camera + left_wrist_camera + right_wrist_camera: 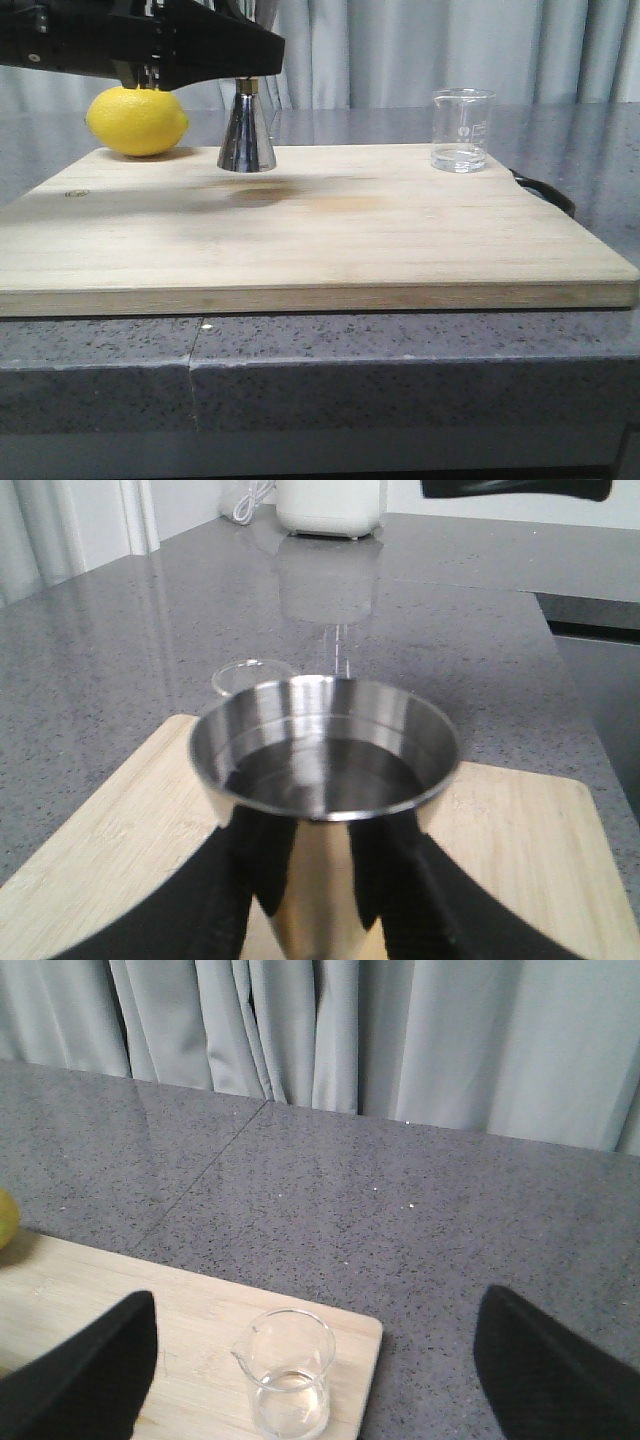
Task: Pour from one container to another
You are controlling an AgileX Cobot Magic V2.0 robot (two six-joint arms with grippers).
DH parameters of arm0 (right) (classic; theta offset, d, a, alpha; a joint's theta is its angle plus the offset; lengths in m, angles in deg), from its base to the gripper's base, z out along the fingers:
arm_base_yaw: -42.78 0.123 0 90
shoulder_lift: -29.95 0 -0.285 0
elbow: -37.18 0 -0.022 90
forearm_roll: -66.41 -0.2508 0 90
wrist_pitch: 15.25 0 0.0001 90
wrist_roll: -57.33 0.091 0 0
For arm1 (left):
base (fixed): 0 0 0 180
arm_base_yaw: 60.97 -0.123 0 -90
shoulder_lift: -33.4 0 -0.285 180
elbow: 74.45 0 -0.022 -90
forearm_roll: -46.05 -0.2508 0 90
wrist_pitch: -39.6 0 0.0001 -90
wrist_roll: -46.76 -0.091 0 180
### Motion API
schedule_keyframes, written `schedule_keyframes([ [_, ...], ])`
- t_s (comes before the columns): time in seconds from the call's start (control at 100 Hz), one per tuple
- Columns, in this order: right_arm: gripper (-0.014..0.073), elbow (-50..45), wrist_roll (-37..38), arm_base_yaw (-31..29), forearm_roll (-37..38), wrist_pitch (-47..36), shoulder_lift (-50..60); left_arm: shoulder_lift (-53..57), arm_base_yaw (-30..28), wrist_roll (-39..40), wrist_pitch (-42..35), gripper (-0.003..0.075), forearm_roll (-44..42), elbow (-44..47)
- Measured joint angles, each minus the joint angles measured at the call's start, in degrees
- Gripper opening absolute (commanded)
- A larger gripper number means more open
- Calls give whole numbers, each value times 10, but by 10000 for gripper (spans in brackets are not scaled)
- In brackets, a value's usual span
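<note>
In the front view, a wooden cutting board [300, 235] is seen lying on a grey speckled countertop [400, 365]. A steel jigger [247, 135] is held upright in the air above the board, with a lemon [137, 121] to its left and a small clear glass beaker [462, 130] well apart at the far right corner. The jigger's upper cup is hidden by the black left arm [140, 40], so the grasp itself cannot be judged here.

In the left wrist view, what is hidden in front is shown: the left gripper [320, 880] is closed on the jigger's body, a black finger [265, 865] pressed on either side below the upper cup. Dark, reflecting steel is seen inside that cup. The beaker's rim is glimpsed just behind.

In the right wrist view, the right gripper [315, 1360] is spread wide, above and apart from the beaker, which stands at the board's corner. A little clear liquid is seen at its bottom, and its pouring lip is visible.
</note>
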Motion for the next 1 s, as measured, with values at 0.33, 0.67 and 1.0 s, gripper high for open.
schedule_keyframes([
  [0.33,582,0,1,0,0,0,0,-52,-1,-2,-3,231,0,-36],
  [0.67,582,0,1,0,0,0,0,-62,-1,-4,-2,232,1,-39],
  [1.0,582,0,1,0,0,0,0,-62,-1,-4,-2,374,2,-40],
])
